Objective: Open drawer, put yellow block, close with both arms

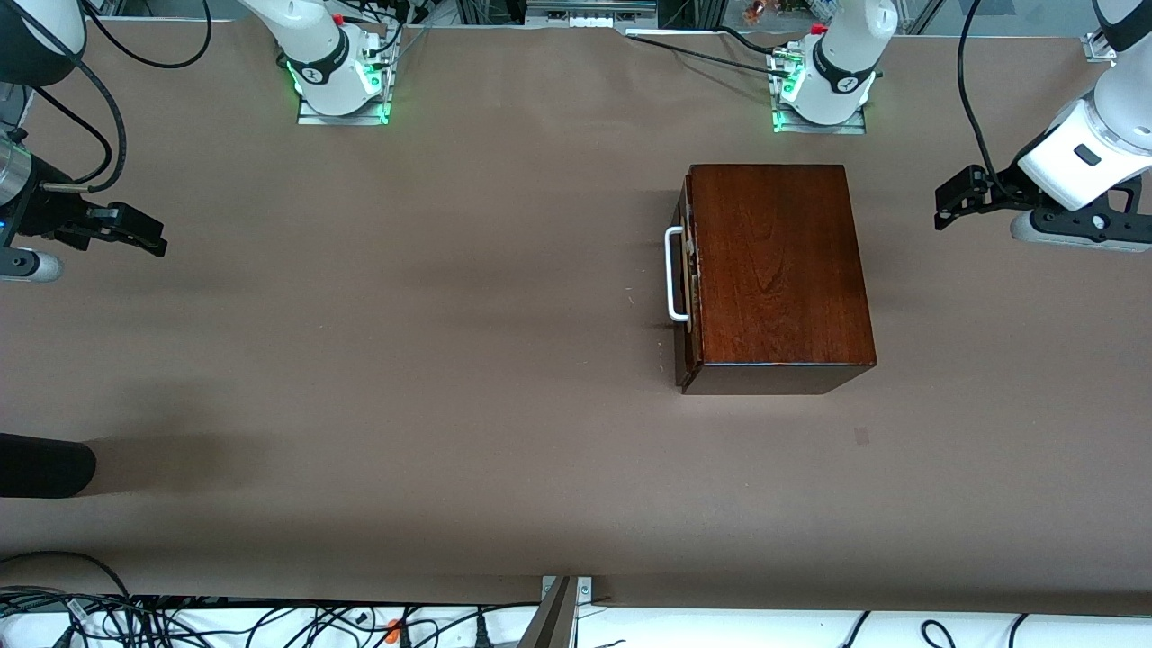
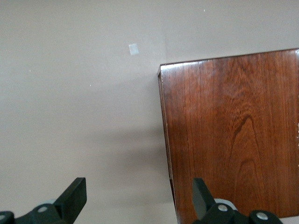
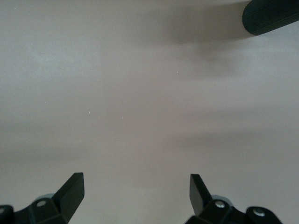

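Note:
The dark mahogany box (image 1: 778,265) stands on the table in front of the left arm's base. Its drawer (image 1: 687,279) is pushed in, and the white loop handle (image 1: 673,274) faces the right arm's end of the table. The yellow block is out of view. My left gripper (image 1: 947,200) hovers open and empty at the left arm's end of the table, beside the box's back. In the left wrist view that gripper (image 2: 138,198) is over bare table by the box's edge (image 2: 233,135). My right gripper (image 1: 151,232) hangs open and empty at the right arm's end, over bare table (image 3: 136,193).
A black rounded object (image 1: 45,466) pokes in at the right arm's end of the table, nearer the front camera; it also shows in the right wrist view (image 3: 273,16). A small pale patch (image 1: 862,436) marks the brown tabletop (image 1: 405,315) near the box.

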You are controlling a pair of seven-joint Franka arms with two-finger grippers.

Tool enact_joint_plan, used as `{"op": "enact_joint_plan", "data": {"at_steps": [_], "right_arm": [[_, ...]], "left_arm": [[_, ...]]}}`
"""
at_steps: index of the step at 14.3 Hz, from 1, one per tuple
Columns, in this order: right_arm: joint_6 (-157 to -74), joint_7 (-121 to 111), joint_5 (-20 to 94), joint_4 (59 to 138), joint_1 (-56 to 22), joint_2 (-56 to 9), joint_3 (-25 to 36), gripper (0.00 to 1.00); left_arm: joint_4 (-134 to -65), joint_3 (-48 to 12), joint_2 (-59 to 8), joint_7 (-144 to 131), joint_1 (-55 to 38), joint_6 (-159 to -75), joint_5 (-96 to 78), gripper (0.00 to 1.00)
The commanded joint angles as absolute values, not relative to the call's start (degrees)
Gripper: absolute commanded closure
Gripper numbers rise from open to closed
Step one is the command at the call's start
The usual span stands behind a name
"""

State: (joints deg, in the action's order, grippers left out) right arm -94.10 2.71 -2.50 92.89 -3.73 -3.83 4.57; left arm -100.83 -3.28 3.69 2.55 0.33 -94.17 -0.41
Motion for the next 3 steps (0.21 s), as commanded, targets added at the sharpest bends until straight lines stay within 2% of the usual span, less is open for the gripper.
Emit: {"op": "enact_joint_plan", "data": {"at_steps": [1,3], "right_arm": [[-93.6,2.9,-2.4,92.3,-4.2,-3.6,5.1,0.00],[-93.7,2.9,-2.4,92.3,-4.2,-3.6,5.0,0.00]], "left_arm": [[-97.6,-3.7,2.0,2.3,0.8,-92.3,-1.1,0.00],[-96.3,-3.7,1.1,2.2,0.7,-91.8,-1.1,0.00]]}}
